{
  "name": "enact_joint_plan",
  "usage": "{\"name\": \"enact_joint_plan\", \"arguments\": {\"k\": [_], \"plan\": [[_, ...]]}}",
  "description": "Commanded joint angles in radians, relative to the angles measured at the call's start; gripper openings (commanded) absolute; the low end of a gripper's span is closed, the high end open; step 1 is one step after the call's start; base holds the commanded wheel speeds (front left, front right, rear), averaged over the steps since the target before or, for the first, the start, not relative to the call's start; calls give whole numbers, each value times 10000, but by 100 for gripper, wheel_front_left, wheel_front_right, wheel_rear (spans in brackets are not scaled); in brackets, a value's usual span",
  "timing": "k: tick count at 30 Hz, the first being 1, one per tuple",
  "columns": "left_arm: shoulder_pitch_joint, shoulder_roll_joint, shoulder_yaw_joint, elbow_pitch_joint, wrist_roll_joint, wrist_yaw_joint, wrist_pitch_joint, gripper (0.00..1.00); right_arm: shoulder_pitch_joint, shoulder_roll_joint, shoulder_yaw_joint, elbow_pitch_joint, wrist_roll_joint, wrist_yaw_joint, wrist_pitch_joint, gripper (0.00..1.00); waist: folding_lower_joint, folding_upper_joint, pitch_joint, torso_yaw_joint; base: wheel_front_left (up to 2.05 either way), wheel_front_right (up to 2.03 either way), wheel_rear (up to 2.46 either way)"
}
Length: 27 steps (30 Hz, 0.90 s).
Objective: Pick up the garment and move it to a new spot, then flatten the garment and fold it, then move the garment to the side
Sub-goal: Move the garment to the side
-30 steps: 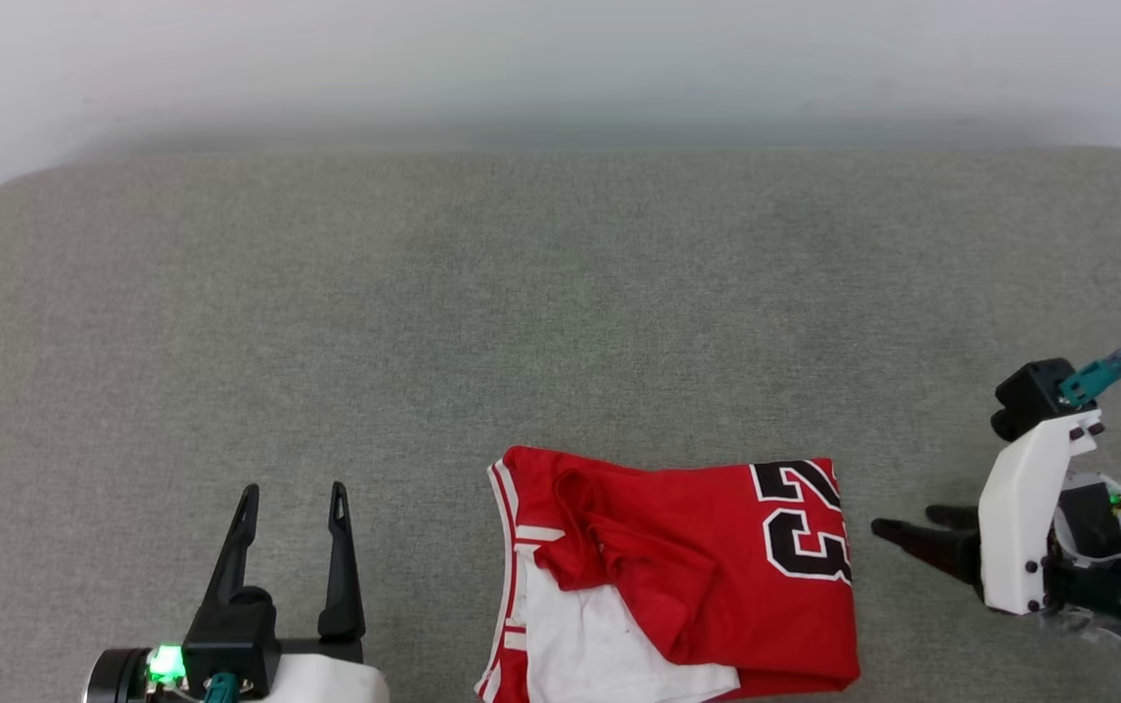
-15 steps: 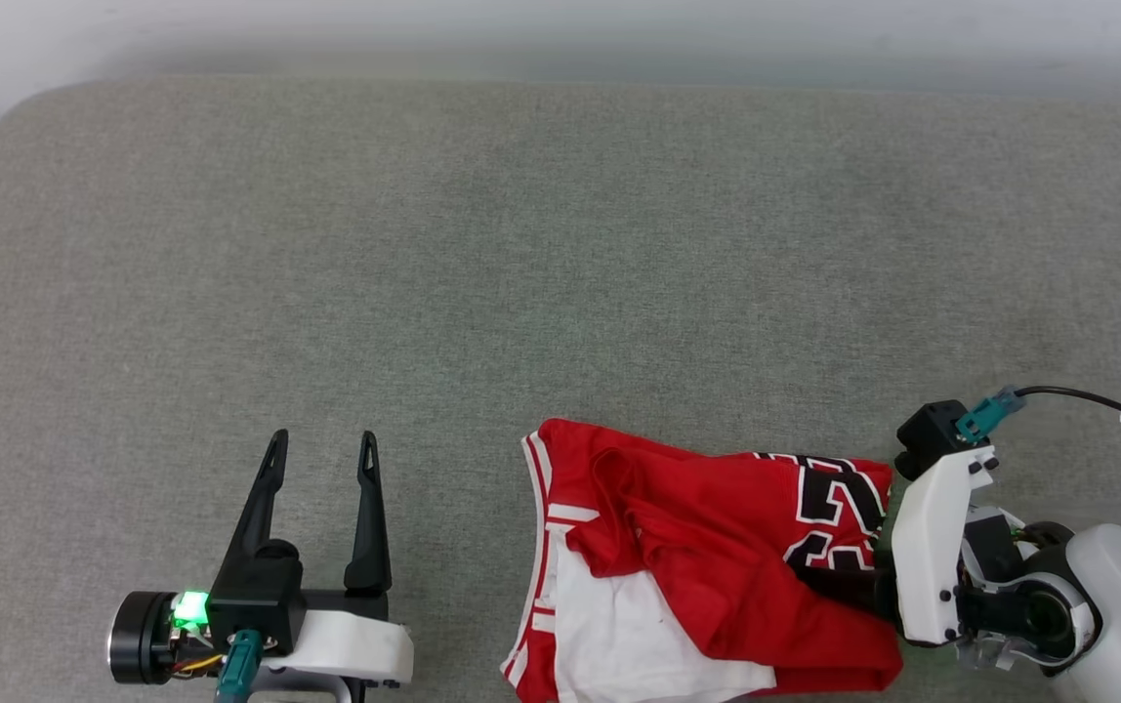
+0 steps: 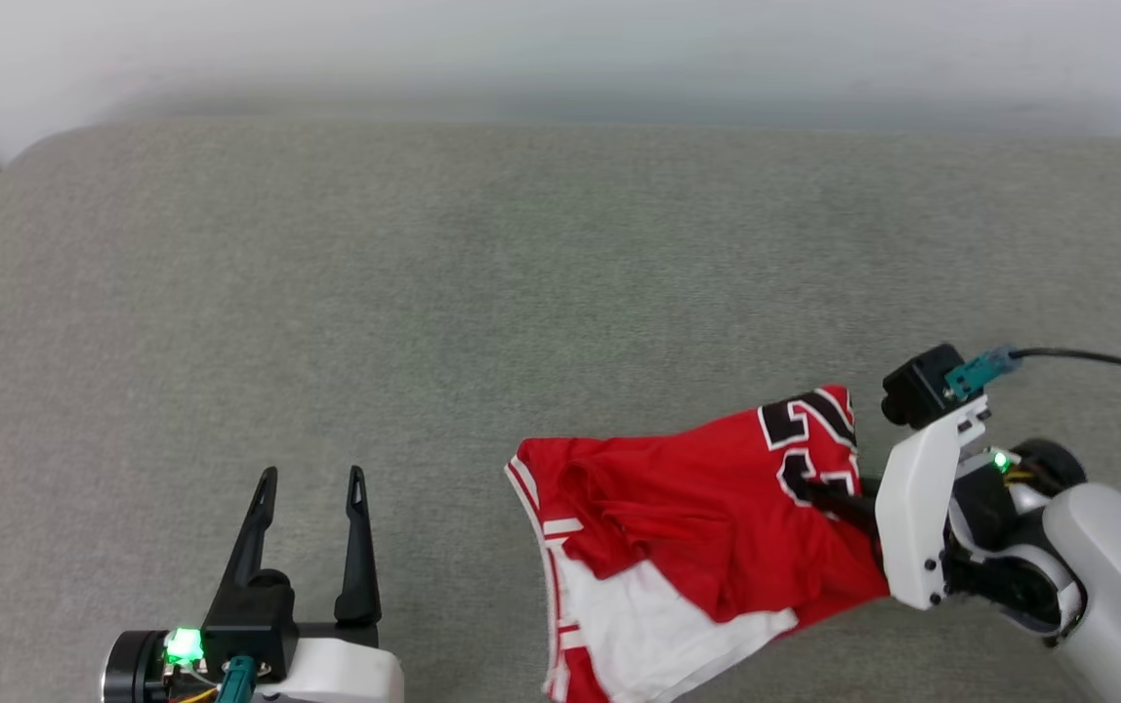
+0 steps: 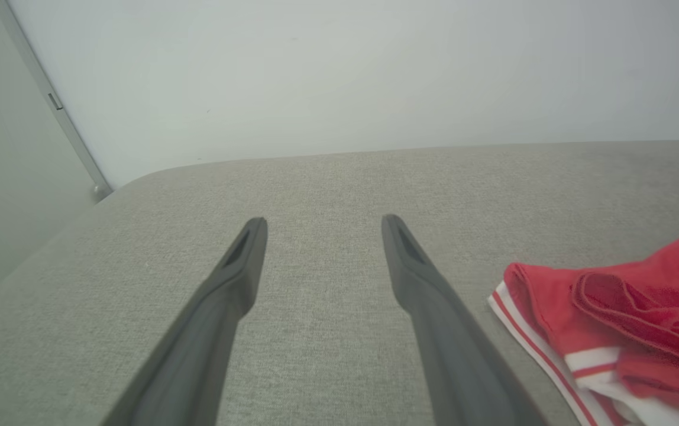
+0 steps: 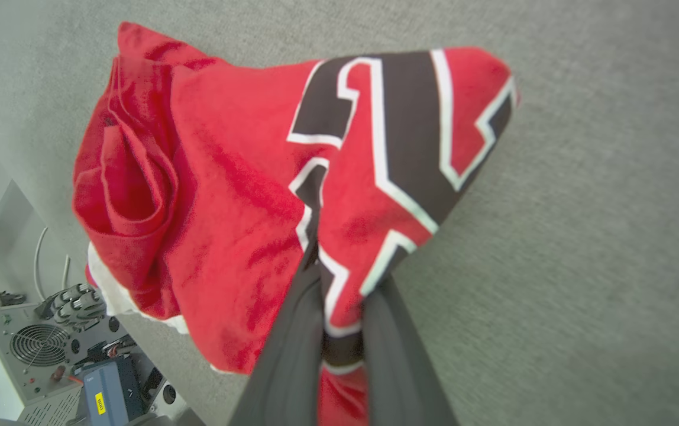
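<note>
The right pincer pinches the garment at its numbered edge; light, limp cloth, likely best gripped through bunched layers. Left of it, the left pincer stands spread.

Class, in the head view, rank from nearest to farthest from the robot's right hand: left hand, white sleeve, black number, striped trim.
1. Black number, pinched in the right hand.
2. White sleeve, lower middle.
3. Striped trim, farther left.
4. Left hand, far left.
</note>
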Motion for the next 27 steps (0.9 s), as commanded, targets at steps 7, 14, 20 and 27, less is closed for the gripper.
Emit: {"name": "enact_joint_plan", "arguments": {"k": [7, 14, 20, 27], "plan": [[398, -11, 235, -160, -91, 136, -21, 100, -839, -1190, 503, -1476, -618, -12, -270, 0, 0, 0, -470, -1226, 0, 0, 0], [321, -13, 401, -348, -148, 82, -21, 100, -1193, -2438, 216, -2417, -974, -11, -87, 0, 0, 0, -130, -2400, 0, 0, 0], [-51, 31, 383, -381, -29, -90, -21, 100, -1270, -3139, -716, -1619, -1253, -12, -234, 0, 0, 0, 445, -2932, 0, 0, 0], [-649, 145, 356, -506, 62, -238, -21, 100, -1588, -3519, -1895, 773, -2134, -14, -669, 0, 0, 0, 1372, -2924, 0, 0, 0]]}}
